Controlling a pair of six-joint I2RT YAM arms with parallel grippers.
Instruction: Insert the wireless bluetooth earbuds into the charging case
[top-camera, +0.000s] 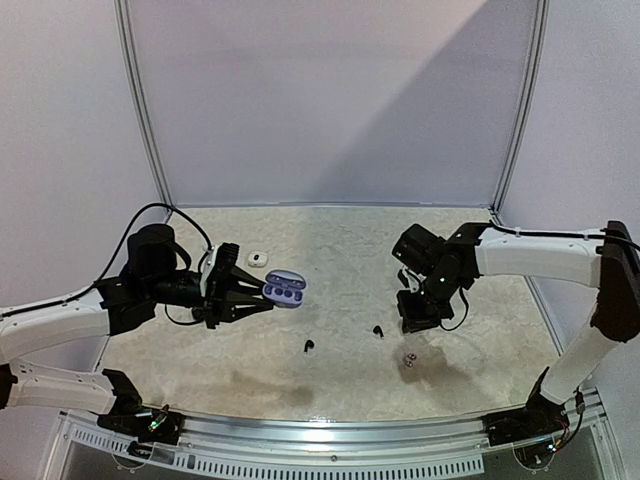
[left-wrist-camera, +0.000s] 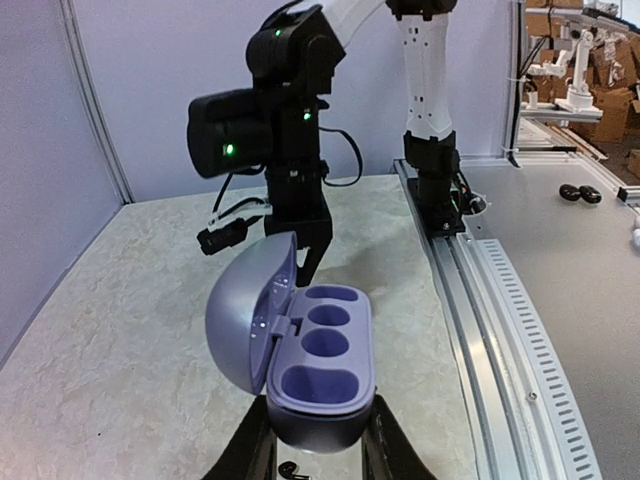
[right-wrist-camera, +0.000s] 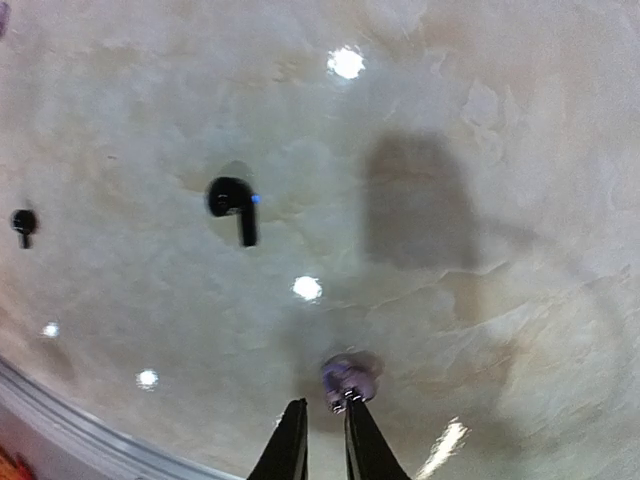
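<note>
My left gripper is shut on an open purple charging case and holds it above the table. In the left wrist view the case sits between my fingers, lid up at the left, its wells empty. Two black earbuds lie on the table. A silvery-grey earbud lies near my right gripper. In the right wrist view this bud lies just beyond my right fingertip. The gripper holds nothing, its jaws a narrow gap apart. One black bud lies farther off, the other at the left edge.
A small white pebble-shaped object lies behind the left gripper. A metal rail runs along the table's near edge. Grey walls close off the back and sides. The right arm stands straight ahead in the left wrist view.
</note>
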